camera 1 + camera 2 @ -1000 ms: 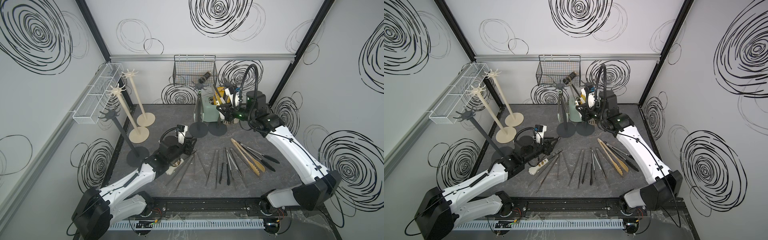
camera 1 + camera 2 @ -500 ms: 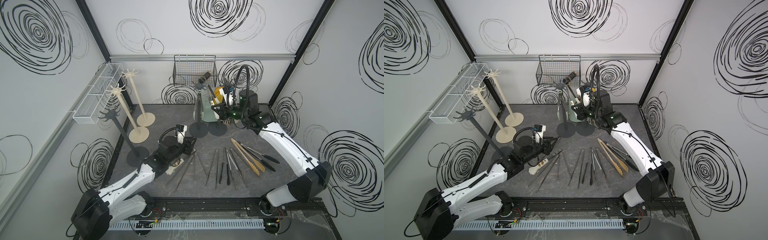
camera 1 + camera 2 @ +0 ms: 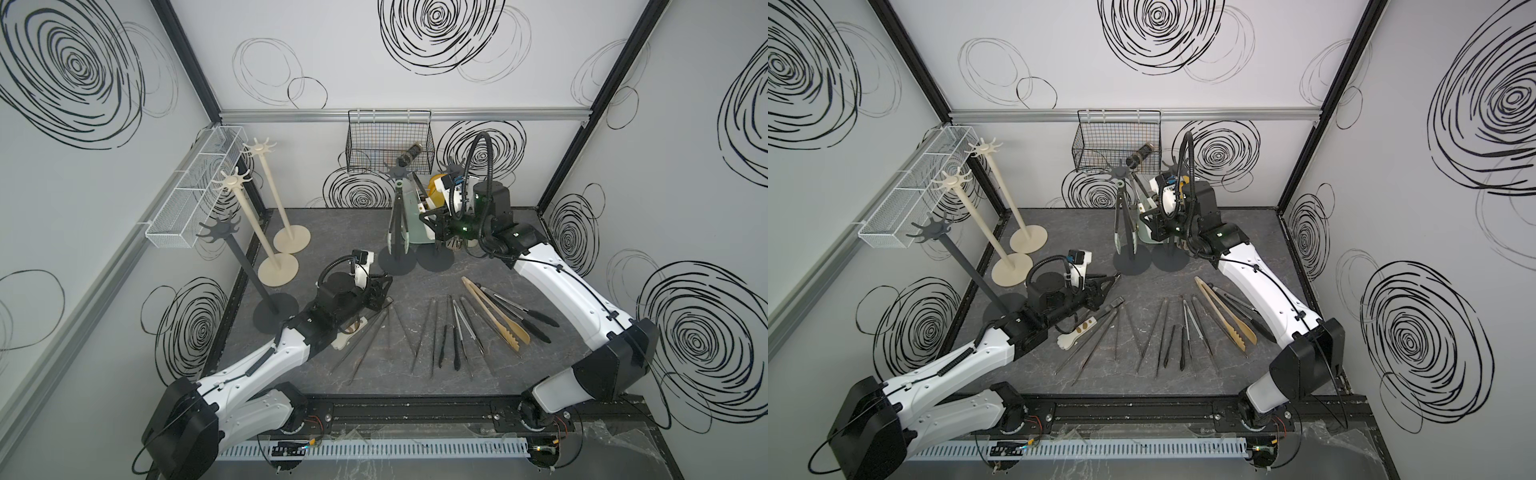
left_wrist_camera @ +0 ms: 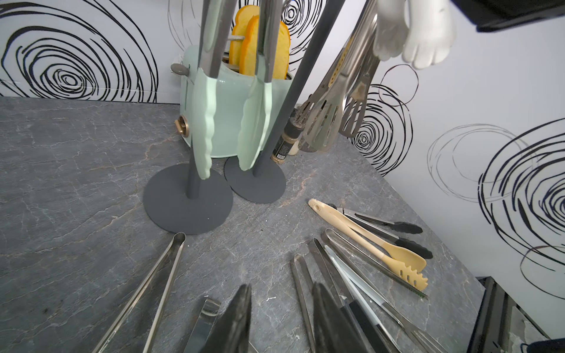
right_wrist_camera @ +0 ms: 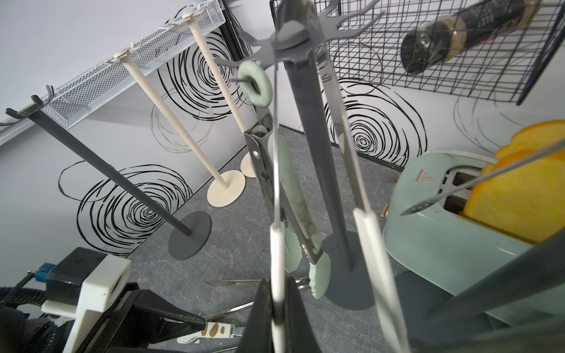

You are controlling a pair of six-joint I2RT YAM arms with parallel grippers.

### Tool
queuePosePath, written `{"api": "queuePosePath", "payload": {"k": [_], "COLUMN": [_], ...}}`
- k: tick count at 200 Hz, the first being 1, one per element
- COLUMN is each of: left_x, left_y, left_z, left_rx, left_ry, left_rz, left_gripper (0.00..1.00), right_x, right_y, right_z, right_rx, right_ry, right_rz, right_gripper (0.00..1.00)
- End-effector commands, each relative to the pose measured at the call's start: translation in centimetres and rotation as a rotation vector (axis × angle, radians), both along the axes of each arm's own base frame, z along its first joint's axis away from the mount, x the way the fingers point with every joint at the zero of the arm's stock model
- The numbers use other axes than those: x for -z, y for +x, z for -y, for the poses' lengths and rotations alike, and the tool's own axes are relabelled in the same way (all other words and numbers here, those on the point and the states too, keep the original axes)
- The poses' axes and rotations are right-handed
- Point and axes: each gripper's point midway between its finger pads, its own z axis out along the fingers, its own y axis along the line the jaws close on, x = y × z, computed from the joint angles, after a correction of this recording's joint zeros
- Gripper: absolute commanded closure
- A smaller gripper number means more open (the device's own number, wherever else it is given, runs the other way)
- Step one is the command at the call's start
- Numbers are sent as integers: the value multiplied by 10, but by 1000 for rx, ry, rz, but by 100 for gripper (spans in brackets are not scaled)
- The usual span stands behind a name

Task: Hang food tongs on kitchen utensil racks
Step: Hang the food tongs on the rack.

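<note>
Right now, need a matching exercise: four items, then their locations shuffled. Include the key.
1 mint-tipped tongs
2 tan tongs
3 toast slices
4 white-tipped tongs

A flat on the table
B held in the right gripper
C in the toaster
D hanging free on a dark grey rack

Pairs: 1-D, 2-A, 3-C, 4-B

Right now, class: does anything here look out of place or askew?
A dark spice jar lies tipped on its side in the black wire basket on the back wall. A mint toaster holding toast stands behind a dark grey rack, odd beside utensils.
</note>
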Motion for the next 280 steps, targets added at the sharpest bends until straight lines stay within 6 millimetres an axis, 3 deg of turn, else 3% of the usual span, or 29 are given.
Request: {"api": "queuePosePath", "payload": {"k": [1,110,134,225,280], "left_x": [-17,-16,-15,-14,-4], "left_y": [2,0,0,-1,3], "left_z": [-1,-2,-3,-4,-9], "left_rx": [-1,2,-1,-6,-39], "left_ry": [-38,-43,-41,-40,-2], "left_rz": [57,55,55,51,7], "left_gripper": [63,63,63,62,62], "right_x": [-16,50,59,80,78], "right_y": [2,13,18,33,32], "right_z": [-7,-10,-15,-29,-28], "right_rx": [-13,32,31,48,49], "right_ry": [38,24,36,38,35], "right_rz": [44,-86,-109,-156,-153], "right_gripper": [100,100,95,83,73]}}
